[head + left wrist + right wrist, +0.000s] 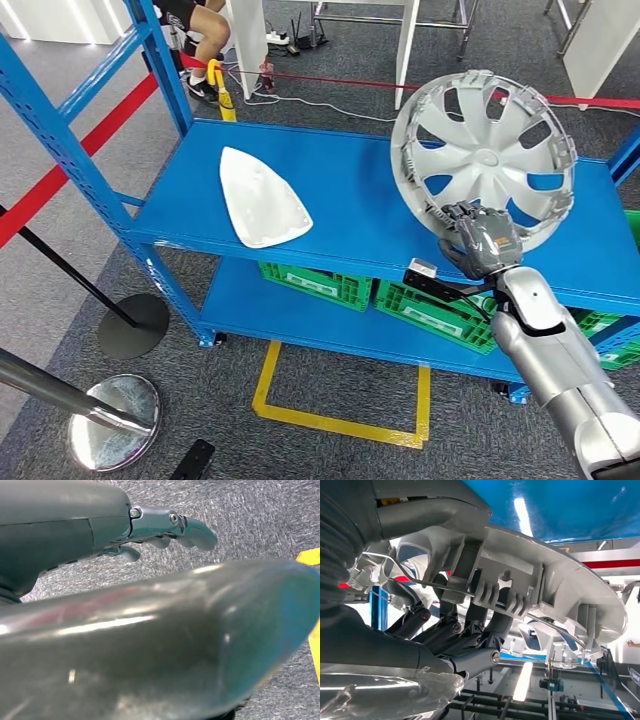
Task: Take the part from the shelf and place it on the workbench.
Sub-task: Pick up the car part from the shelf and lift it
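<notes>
The right hand [483,240] is gripping the near rim of the silver hubcap [483,150], which is tilting up and away from it over the blue shelf [355,215].

High head view (wrists close-up)

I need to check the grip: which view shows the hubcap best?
The head view: the whole hubcap is tilted up off the blue shelf, its lower rim held by the right hand. The right wrist view shows its ribbed underside close; the left wrist view, floor.
</notes>
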### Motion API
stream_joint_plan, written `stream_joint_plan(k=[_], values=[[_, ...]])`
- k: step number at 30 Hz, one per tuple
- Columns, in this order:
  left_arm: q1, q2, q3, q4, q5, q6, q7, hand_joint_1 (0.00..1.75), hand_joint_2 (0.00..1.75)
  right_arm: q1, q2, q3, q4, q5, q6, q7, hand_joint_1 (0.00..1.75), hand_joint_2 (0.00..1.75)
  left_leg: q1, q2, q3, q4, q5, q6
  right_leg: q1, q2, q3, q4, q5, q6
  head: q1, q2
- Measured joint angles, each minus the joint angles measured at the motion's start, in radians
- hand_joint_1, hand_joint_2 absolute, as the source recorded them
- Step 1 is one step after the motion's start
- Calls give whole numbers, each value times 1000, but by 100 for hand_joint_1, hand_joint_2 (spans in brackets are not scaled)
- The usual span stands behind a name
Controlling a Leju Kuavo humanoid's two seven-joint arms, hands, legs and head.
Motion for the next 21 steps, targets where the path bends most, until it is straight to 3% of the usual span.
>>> stream_joint_plan(k=[21], values=[[1,0,0,0,-34,45,-10,0,0,22,-11,4,-24,-6,7,2,175,175,0,0,0,0,0,0,0,0,0,0,0,0,0,0]])
